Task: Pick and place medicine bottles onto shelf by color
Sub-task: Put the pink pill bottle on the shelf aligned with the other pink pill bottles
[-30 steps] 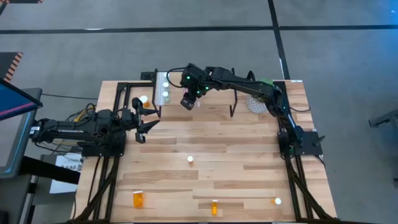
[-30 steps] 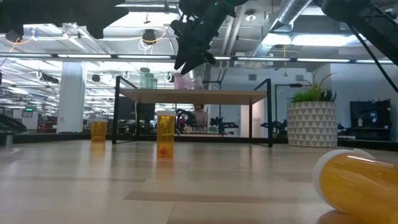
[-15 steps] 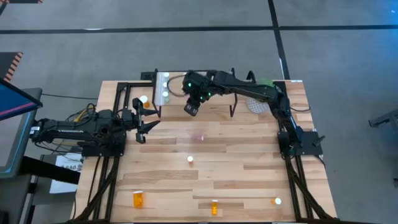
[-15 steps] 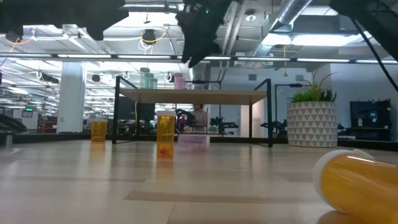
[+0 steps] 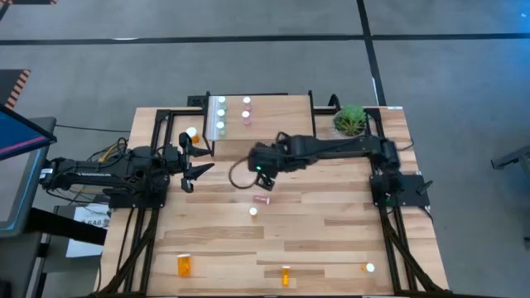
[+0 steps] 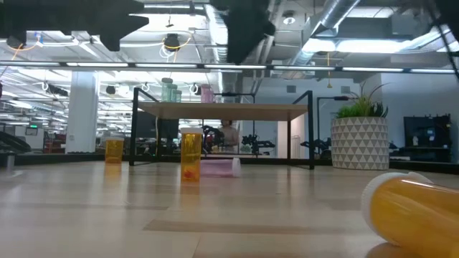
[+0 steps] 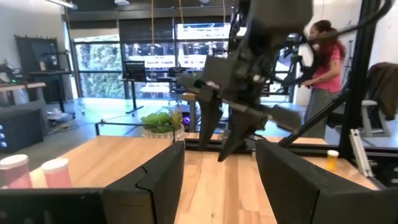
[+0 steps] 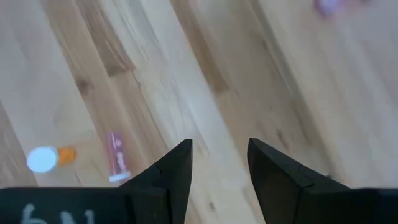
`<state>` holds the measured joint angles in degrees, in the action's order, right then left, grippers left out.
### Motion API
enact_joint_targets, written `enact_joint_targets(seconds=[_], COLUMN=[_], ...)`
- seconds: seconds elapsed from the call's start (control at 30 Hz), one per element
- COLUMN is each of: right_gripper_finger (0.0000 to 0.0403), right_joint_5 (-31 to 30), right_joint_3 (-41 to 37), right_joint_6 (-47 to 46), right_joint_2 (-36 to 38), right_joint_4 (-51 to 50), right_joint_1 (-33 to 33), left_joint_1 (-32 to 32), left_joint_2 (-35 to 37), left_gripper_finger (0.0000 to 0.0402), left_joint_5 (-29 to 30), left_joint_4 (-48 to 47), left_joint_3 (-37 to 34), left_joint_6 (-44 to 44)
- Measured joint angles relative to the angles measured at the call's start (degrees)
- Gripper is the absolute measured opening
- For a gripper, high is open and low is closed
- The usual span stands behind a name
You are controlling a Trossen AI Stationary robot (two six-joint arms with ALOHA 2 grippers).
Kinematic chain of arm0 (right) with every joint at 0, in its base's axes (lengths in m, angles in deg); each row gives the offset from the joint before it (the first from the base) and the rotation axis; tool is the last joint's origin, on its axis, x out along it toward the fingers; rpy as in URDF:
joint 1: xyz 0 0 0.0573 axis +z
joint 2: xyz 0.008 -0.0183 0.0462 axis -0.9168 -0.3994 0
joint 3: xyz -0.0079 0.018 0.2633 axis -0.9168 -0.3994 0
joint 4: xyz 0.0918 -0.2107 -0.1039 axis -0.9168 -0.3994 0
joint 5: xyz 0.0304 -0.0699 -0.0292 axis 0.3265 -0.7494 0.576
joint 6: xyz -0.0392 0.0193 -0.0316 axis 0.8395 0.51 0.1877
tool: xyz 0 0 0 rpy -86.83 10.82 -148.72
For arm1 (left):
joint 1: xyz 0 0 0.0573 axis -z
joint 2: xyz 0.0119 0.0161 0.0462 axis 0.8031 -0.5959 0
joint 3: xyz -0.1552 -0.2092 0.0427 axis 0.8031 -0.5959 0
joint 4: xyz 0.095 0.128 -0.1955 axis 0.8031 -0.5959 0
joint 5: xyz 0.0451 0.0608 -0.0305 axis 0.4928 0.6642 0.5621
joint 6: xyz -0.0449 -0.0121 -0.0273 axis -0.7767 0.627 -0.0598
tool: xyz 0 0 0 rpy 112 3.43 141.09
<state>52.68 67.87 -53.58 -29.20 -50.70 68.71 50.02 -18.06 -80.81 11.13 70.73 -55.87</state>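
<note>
The right gripper point(image 5: 259, 175) hangs above the middle of the table point(image 5: 331, 223), jaws parted and holding nothing. Just near of it a pink bottle point(image 5: 262, 199) lies on its side on the tabletop. The left gripper point(image 5: 197, 161) waits at the left edge, jaws apart and empty. On the shelf point(image 5: 273, 112) at the far side stand pale green bottles point(image 5: 220, 113) at its left end and two pink ones point(image 5: 246, 110) beside them. Orange bottles point(image 5: 184, 266) sit along the near edge.

Grey floor point(image 5: 248, 50), ceiling ducts point(image 6: 344, 21)
</note>
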Motion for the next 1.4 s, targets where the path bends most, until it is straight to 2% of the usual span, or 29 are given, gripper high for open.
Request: enact_joint_targets(seconds=[0.07, 0.17, 0.33, 0.4, 0.47, 0.57, 0.73, 0.97, 1.13, 1.4], right_gripper_finger=[0.0175, 0.0175, 0.0175, 0.0175, 0.0175, 0.0175, 0.0177, 0.0218, 0.0247, 0.0250], right_joint_5=[-0.17, -0.10, 4.68, 4.60, 4.60, 4.58, 4.59, 4.58, 4.59, 4.10], right_joint_3=[-8.38, -24.36, -49.36, -55.96, -60.16, -62.57, -61.87, -59.00, -58.95, -58.93], right_joint_6=[-2.62, -5.57, -2.93, -0.63, 1.02, 1.21, -1.37, -2.22, -2.85, 1.46], right_joint_2=[3.91, 10.78, 20.07, 20.71, 19.93, 16.52, 8.96, 2.06, 2.43, 7.84], right_joint_4=[4.61, 17.14, 54.83, 67.29, 75.64, 80.81, 81.48, 81.30, 80.73, 75.69], right_joint_1=[0.69, 1.95, 6.39, 8.48, 10.08, 11.41, 12.03, 10.91, 9.56, 8.37], left_joint_1=[0.01, 0.00, -0.01, 0.01, -0.02, -0.02, -0.02, -0.02, -0.02, -0.02], left_joint_2=[0.02, 0.00, 0.00, 0.02, 0.02, 0.02, 0.00, 0.00, 0.00, 0.00], left_gripper_finger=[0.0190, 0.0190, 0.0190, 0.0190, 0.0190, 0.0190, 0.0190, 0.0190, 0.0190, 0.0190], left_joint_5=[-0.30, -0.79, -0.57, 0.29, 0.87, 1.15, 1.68, 1.68, 1.68, 1.66], left_joint_4=[0.01, -0.11, -0.83, -0.96, -1.07, -1.08, -1.16, -1.31, -1.54, -1.86], left_joint_3=[0.00, 0.00, 0.00, 0.00, 0.00, 0.00, 0.00, 0.00, 0.00, 0.00], left_joint_6=[-0.55, -0.84, -1.11, -1.09, -1.06, -0.94, -0.67, -0.66, -0.65, -0.05])
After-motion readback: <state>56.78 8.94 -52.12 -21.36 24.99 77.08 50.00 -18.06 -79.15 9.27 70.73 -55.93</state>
